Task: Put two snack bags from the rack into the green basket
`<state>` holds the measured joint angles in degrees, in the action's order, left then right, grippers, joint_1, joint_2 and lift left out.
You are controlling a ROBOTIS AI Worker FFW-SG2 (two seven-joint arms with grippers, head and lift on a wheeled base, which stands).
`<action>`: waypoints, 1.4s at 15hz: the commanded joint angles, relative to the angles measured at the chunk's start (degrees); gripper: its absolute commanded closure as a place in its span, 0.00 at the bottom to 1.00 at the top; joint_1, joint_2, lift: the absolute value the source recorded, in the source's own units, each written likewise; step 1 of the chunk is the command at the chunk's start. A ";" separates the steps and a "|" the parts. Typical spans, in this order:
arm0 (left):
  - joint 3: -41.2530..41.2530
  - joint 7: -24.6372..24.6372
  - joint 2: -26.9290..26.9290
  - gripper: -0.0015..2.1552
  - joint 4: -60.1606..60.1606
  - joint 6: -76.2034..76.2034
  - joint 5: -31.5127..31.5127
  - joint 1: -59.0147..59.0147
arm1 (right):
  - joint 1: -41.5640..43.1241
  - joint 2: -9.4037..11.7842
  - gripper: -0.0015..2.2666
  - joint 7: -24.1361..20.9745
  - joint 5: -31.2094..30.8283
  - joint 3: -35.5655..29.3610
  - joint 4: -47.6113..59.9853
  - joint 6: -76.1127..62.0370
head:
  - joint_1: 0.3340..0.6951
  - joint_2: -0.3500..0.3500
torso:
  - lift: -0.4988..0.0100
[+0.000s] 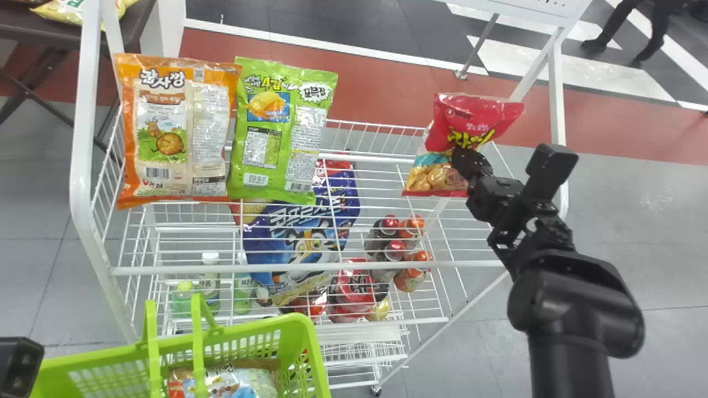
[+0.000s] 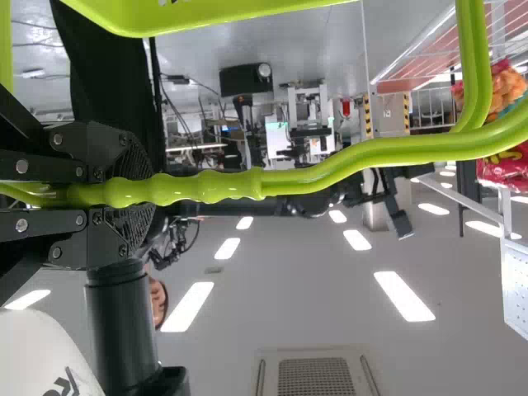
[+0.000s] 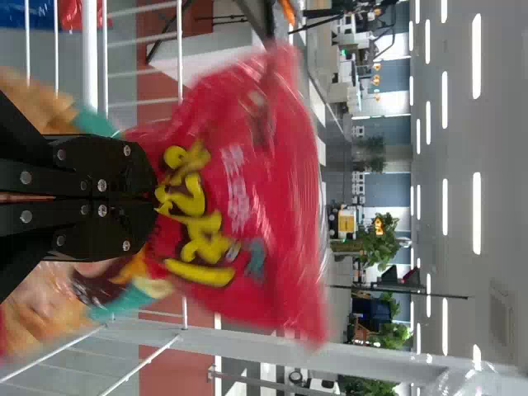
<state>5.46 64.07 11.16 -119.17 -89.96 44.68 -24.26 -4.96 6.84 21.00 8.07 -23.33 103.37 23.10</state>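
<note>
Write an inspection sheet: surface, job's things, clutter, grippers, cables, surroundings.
Surface: white wire rack, orange bag and green bag on top.
Job's things: red snack bag at rack's right side; green basket holding one visible bag.
Clutter: blue bag and bottles lower down.
Grippers: left gripper on basket handle; right gripper pinching red snack bag.
Cables: dark cable beyond handle.
Surroundings: dark table upper left, yellow bag on it.

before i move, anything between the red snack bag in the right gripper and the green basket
The rack's white front rail lies between the red bag and the basket, whose raised handles stand over its opening.
</note>
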 commanded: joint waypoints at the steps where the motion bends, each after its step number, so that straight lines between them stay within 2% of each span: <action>1: 0.08 0.00 0.00 0.55 -0.28 -0.07 0.06 -0.09 | -6.03 -0.42 0.99 0.00 6.34 -1.11 10.80 7.97 | 1.00 0.00 | 0.97; 6: -0.10 -0.09 0.09 0.55 -1.07 -0.07 0.06 -0.17 | -18.42 -3.59 0.99 -0.35 19.00 -4.18 34.44 32.58 | 1.00 0.00 | 0.97; 12: 0.43 -0.17 -0.52 0.55 -2.56 -0.07 0.06 -1.76 | -21.32 -4.91 0.99 -0.35 33.94 -6.03 47.01 64.75 | 1.00 0.00 | 0.97; 18: 0.87 -0.53 -1.84 0.55 -2.82 -0.07 -0.12 -2.37 | -23.34 -5.35 0.99 -3.07 44.05 -6.03 50.00 66.98 | 1.00 0.00 | 0.97; 21: 0.52 -0.88 -2.19 0.55 -2.91 -0.07 -0.56 -2.37 | -25.89 -5.35 0.99 -4.21 45.98 -3.66 49.82 66.98 | 1.00 0.03 | 0.97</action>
<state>6.15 63.18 9.08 -122.02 -89.96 44.27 -26.63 -29.65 1.49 17.02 53.18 -28.29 153.35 89.43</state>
